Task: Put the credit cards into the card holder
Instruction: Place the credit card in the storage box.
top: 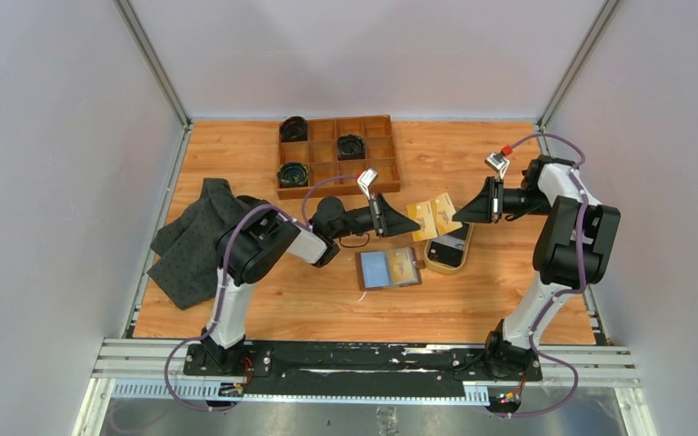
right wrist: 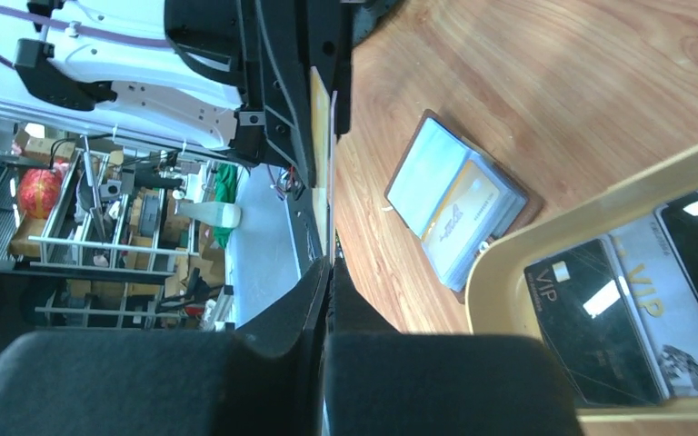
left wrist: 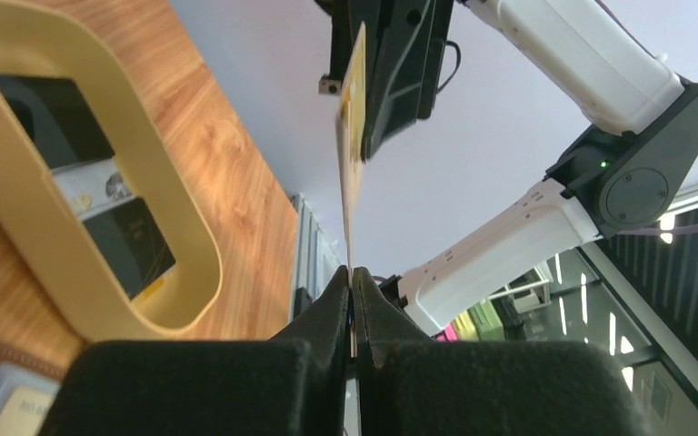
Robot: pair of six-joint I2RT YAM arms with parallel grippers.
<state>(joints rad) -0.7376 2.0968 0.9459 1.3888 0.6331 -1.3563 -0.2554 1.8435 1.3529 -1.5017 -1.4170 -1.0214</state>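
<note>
Open on the tabletop [top: 282, 300], the card holder [top: 388, 268] lies just beside the tan dish [left wrist: 27, 213]. Dark cards [right wrist: 591, 318] rest inside that dish. Over the dish's far end, left pincer [top: 416, 223] and right pincer [top: 459, 216], each pressed together, pinch a gold card [top: 436, 218] apiece.

Brown leather card holder [top: 388, 269] lying open and flat, pale blue sleeves up, a gold card [top: 403, 266] in one sleeve, yellow-gold cards [top: 434, 216] aloft just beyond it, pinched between left hand [top: 415, 223] and right hand [top: 459, 216], black and pale cards [right wrist: 591, 318] lying in the tan dish [left wrist: 18, 195]
</note>
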